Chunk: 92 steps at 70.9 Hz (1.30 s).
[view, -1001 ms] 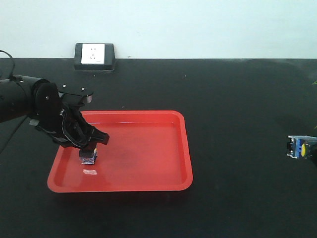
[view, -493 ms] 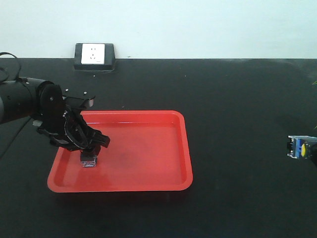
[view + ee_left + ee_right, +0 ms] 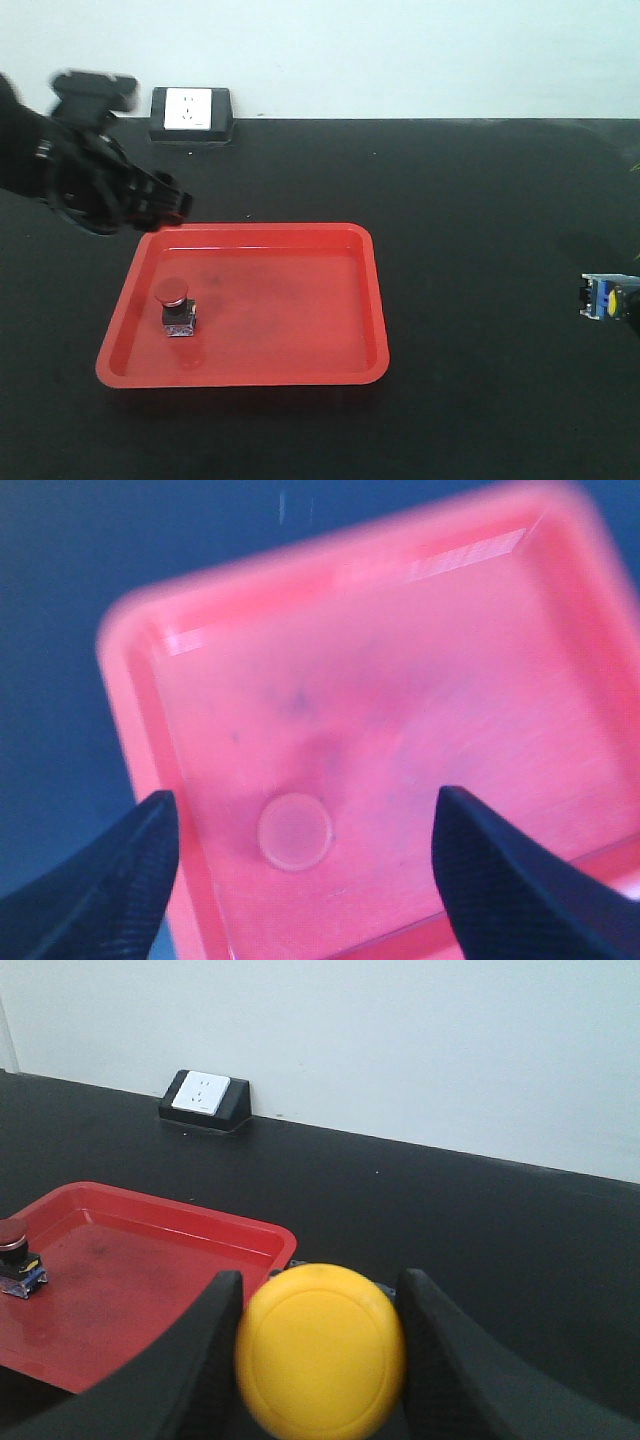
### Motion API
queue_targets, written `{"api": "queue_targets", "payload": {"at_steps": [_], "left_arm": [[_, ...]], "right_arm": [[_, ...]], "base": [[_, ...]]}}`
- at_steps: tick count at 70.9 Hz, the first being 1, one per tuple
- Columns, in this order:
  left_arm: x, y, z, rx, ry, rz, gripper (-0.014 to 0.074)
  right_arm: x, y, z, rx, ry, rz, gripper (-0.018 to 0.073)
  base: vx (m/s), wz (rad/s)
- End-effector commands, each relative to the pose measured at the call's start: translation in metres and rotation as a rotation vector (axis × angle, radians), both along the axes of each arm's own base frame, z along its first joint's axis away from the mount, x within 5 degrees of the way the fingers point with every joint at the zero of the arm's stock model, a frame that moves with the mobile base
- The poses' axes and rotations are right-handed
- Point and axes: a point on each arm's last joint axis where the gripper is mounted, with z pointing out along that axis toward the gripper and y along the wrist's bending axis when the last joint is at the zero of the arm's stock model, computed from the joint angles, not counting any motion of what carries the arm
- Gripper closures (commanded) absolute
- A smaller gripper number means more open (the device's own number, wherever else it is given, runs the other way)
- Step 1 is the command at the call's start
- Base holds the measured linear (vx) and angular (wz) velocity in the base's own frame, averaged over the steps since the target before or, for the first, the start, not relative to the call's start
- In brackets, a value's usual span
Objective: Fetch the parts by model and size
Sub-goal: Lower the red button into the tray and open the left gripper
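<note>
Hovering left hand (image 3: 168, 200), jaws apart, above tray (image 3: 290, 320)

The tray (image 3: 378, 300) is red, the tabletop (image 3: 480, 200) black, the red-capped switch (image 3: 176, 306) dark-based, the yellow-capped switch (image 3: 320, 1350) blue-trimmed.

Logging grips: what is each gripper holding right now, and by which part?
Left gripper: nothing, open. Right gripper: yellow button switch, clamped by its two sides.
</note>
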Motion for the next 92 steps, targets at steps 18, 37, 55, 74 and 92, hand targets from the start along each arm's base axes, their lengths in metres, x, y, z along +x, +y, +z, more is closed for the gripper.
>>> {"api": "queue_targets", "payload": {"at_steps": [18,37,55,74,92], "left_arm": [[-0.113,0.035,0.058,-0.090,-0.392,-0.018,0.0083],[-0.190,0.060,0.032,-0.142,-0.602,-0.013,0.0083],[-0.239,0.074,-0.021,-0.093,-0.680,-0.056,0.0083],[-0.255,0.080,-0.045,-0.125,-0.800,-0.043,0.0083],[-0.256,0.080,-0.044,-0.130,-0.815,-0.041,0.0083]], "right_arm": [[0.001,0.002,0.016,0.011,-0.100,0.015,0.0561],[0.001,0.002,0.016,0.011,-0.100,0.015,0.0561],[0.001,0.002,0.016,0.011,-0.100,0.015,0.0561],[0.001,0.002,0.016,0.011,-0.100,0.015,0.0561],[0.001,0.002,0.016,0.011,-0.101,0.015,0.0561]], "base": [[0.00,0.00],[0.00,0.00],[0.00,0.00],[0.00,0.00],[0.00,0.00]]}}
